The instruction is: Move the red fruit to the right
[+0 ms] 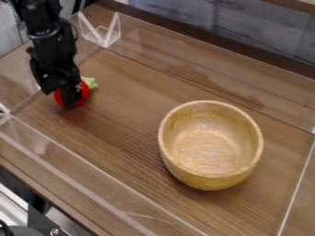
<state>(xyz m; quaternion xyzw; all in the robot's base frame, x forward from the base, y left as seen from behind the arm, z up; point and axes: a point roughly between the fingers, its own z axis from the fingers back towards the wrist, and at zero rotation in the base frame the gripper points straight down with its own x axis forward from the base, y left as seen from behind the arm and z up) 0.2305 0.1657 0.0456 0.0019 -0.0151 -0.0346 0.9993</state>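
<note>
At far left: gripper (pixel 57 85) over the fruit (pixel 74 95).
Jaws stand wide, straddling the strawberry, nothing held; grasp step. Next, I judge: close, lift, carry right toward the bowl (pixel 211 145).

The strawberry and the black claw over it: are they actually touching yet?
Cannot tell. In the camera view the open claw sits down over the strawberry and hides most of it, so neither contact nor a gap shows plainly.

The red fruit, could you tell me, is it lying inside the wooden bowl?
No, the red fruit lies on the table left of the wooden bowl, under the gripper.
</note>
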